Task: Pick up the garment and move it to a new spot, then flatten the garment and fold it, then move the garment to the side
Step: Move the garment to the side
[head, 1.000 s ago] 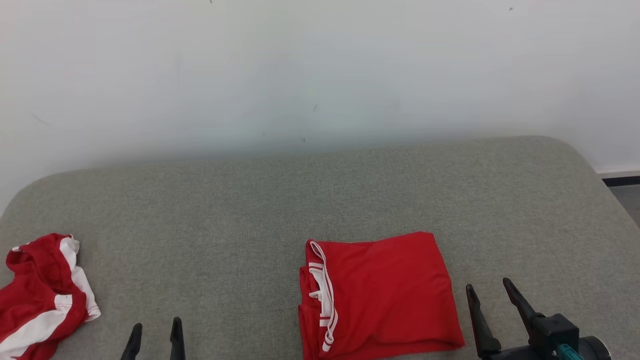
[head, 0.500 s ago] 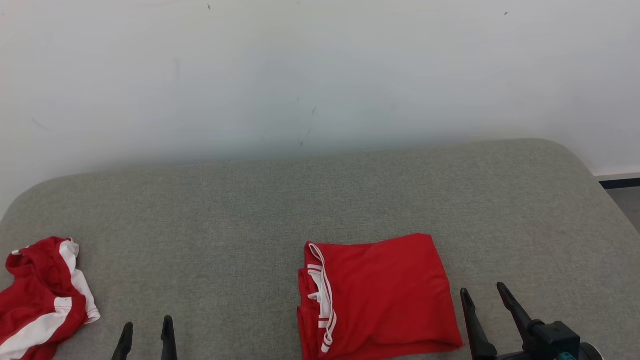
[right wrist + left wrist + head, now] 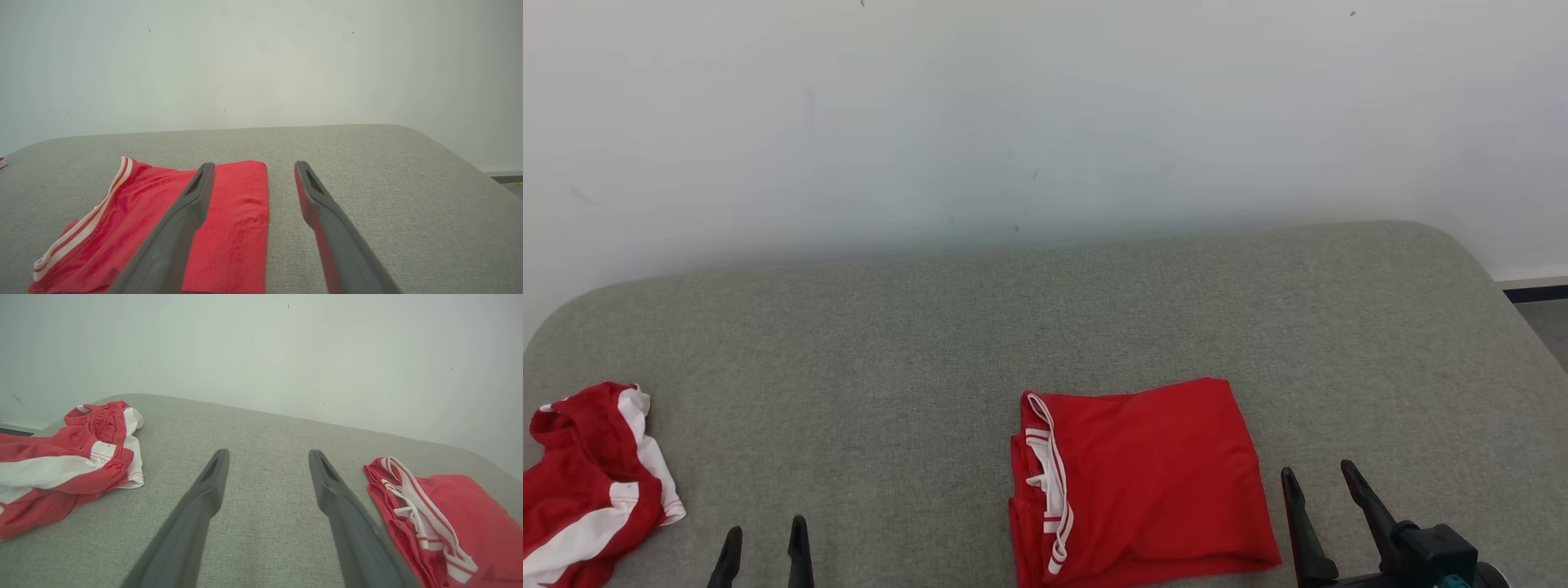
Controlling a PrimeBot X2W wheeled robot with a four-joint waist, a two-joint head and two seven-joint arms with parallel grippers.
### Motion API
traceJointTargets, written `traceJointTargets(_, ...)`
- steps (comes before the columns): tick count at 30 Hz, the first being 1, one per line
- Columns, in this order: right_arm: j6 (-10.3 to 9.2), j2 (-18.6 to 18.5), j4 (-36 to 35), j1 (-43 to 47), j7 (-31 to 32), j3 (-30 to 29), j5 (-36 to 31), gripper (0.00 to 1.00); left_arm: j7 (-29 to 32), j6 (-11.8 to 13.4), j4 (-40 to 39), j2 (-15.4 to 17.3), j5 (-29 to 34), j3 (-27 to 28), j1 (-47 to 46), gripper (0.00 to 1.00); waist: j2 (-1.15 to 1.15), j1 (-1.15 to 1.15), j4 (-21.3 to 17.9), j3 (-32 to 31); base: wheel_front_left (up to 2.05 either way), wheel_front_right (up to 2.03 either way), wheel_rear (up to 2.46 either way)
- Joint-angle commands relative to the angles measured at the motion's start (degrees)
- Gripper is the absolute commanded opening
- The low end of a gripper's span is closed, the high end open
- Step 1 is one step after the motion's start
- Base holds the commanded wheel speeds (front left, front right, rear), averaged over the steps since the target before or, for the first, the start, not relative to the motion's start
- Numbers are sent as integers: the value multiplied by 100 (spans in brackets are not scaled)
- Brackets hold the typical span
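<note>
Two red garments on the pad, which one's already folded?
The red garment beside the right gripper: a flat squared rectangle, striped waistband at its left edge. The other garment, far left, is a crumpled heap with broad white panels.

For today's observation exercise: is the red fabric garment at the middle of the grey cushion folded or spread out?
Folded: the red fabric garment lies as a compact rectangle, with layers stacked along its white-striped waistband.

A grey fabric-covered surface with rounded far corners stood against a pale, faintly marked wall. At its near left edge lay a crumpled red-and-white garment. Far right, a dark baseboard met grey floor.
</note>
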Motion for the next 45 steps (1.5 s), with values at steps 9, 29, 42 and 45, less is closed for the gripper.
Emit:
traceJointTargets(9, -15, 32, 14, -30, 7, -42, 54, 100, -2, -35, 36, 1, 14, -5, -70, 100, 0, 0, 101, 46, 0, 0, 0)
traceJointTargets(29, -15, -470, 1203, -1598, 2909, -227, 448, 100, -2, -94, -3, 1, 35, -273, -274, 100, 0, 0, 796, 677, 0, 0, 0)
traceJointTargets(42, -2, -388, 2048, -1629, 4312, -114, 604, 100, -2, -60, -83, 2, 12, -406, -499, 100, 0, 0, 979, 1094, 0, 0, 0)
traceJointTargets(45, 2, -431, 2029, -1591, 4499, 50, 691, 71, -2, -56, -86, 1, 1, -420, -503, 100, 0, 0, 959, 1113, 0, 0, 0)
